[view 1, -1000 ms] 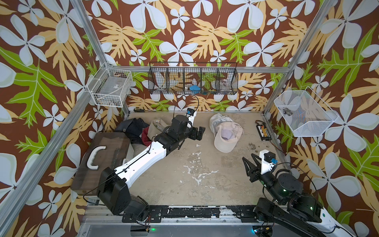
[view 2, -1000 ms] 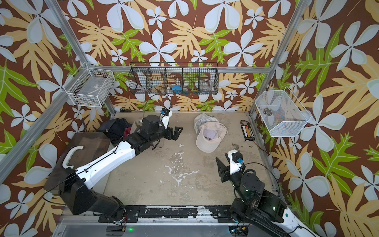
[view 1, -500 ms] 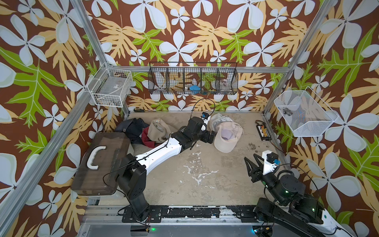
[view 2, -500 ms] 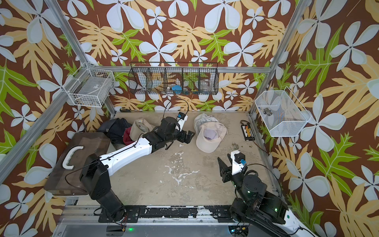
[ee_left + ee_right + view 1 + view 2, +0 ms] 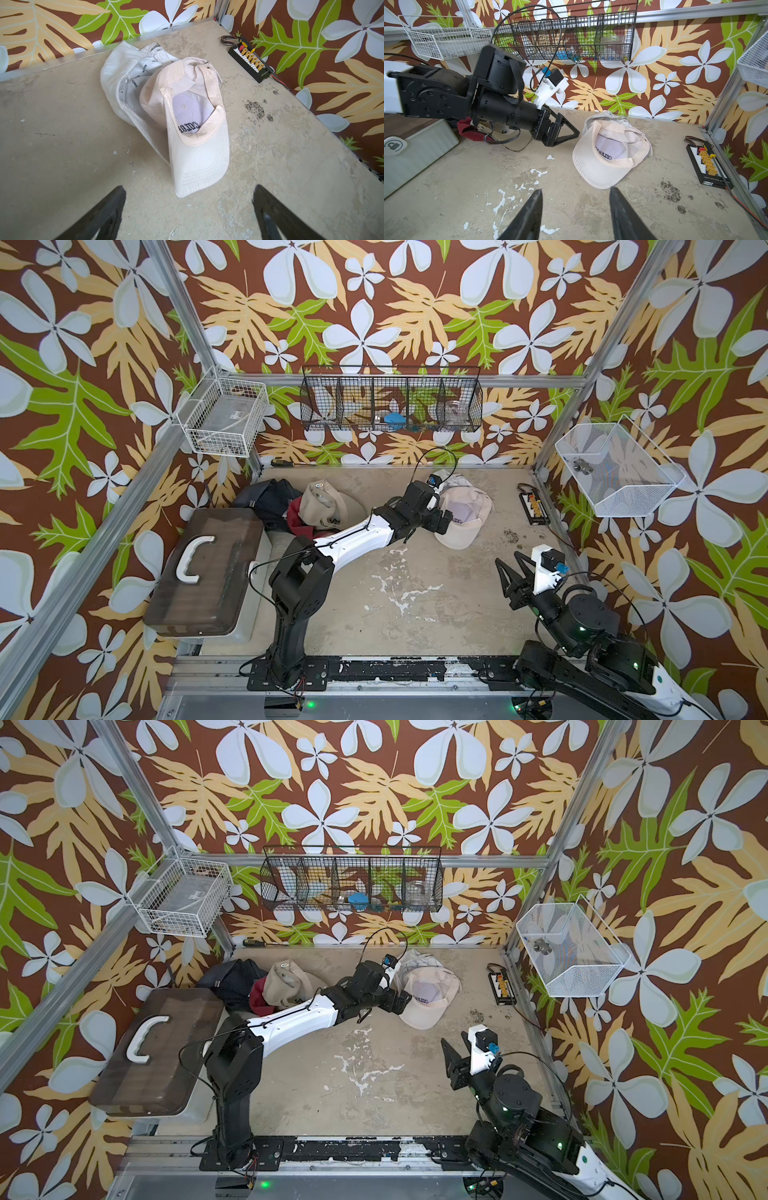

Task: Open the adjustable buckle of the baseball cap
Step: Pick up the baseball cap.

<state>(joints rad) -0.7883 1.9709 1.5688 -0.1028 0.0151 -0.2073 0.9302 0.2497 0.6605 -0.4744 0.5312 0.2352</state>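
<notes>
Your target, the cream cotton baseball cap (image 5: 462, 515), lies upside down in the back right part of the bench, nearer the back edge than the front. Its crown is down, its opening faces up and its brim points toward the front edge. In the left wrist view you can see its back strap (image 5: 194, 60) on the side of the cap farthest from the fingers; the buckle itself is too small to make out. The cap rests partly on a second, whiter cap with printed inner tape (image 5: 124, 68), which lies toward the back edge. Your left gripper (image 5: 441, 521) is well above the bench, just beside the cream cap on the side toward the left edge. Its fingers are spread about as wide as they go and hold nothing. Neither fingertip touches the cap. Your right gripper (image 5: 512, 566) hangs over the front right part of the bench, well apart from the cap. Its fingers are roughly half apart with nothing between them. A black connector board with yellow plugs (image 5: 534, 510) lies along the right edge, near the cap. A heap of tan, red and dark caps (image 5: 320, 506) sits at the back left, and a brown-lidded box with a white handle (image 5: 208, 568) stands along the left edge.
</notes>
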